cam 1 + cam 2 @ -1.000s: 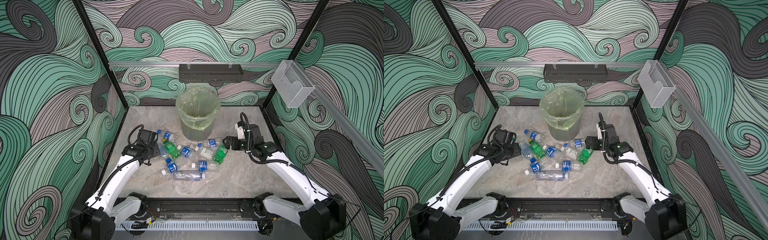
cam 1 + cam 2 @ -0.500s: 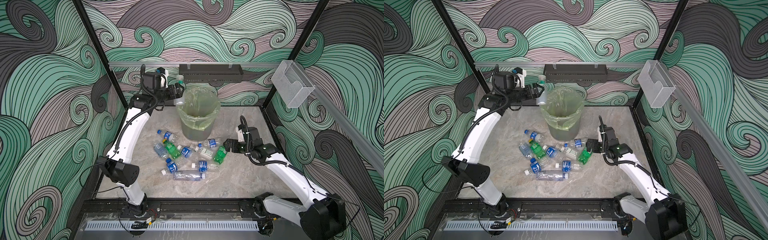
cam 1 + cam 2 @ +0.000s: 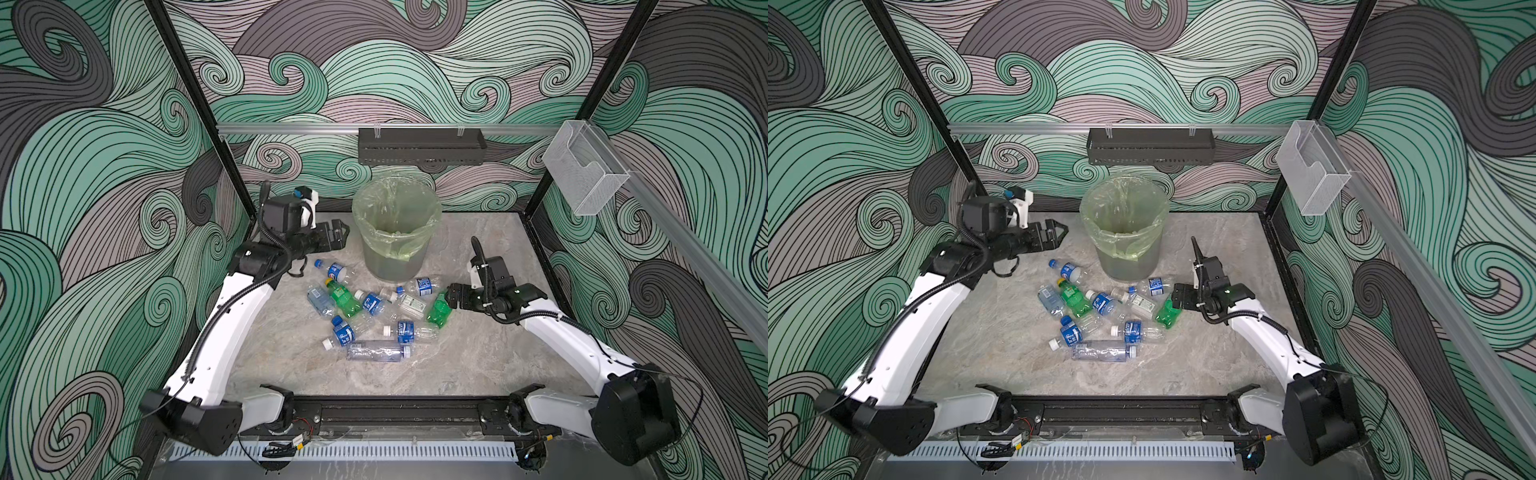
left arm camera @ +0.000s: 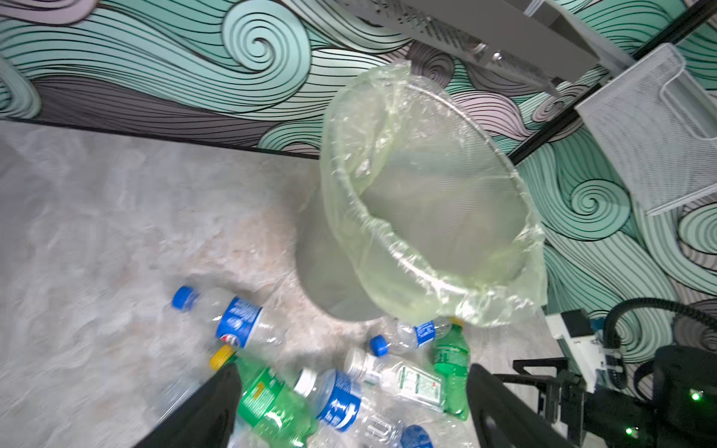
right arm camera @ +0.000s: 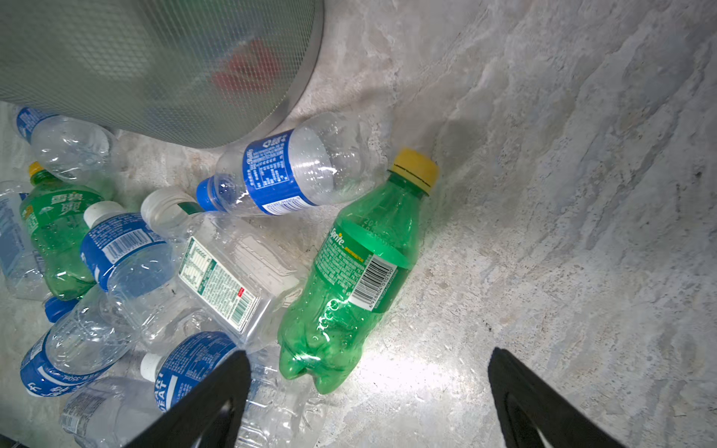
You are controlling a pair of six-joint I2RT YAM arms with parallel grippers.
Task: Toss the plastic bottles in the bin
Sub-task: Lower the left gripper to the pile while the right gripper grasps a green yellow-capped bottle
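Several plastic bottles (image 3: 365, 311) lie in a heap on the marble floor in front of the bin (image 3: 390, 266), a grey bucket lined with a yellow-green bag. My left gripper (image 3: 338, 235) hangs open and empty just left of the bin, above the floor; in the left wrist view it (image 4: 351, 372) looks down on the heap and the bin (image 4: 426, 213). My right gripper (image 3: 446, 297) is open, low at the heap's right edge. The base of a green bottle with a yellow cap (image 5: 361, 271) lies just ahead of its fingers (image 5: 232, 372), not between them.
A black perforated tray (image 3: 419, 145) hangs on the back rail above the bin. A silver-grey wire-mesh box (image 3: 582, 174) is fixed to the right rail. A larger clear bottle (image 3: 376, 351) lies nearest the front. Black frame posts stand at both back corners.
My left arm carried a bottle from the heap up to the bin's rim, opened, and is still raised, empty, beside the bin. My right gripper edged toward the green bottle.
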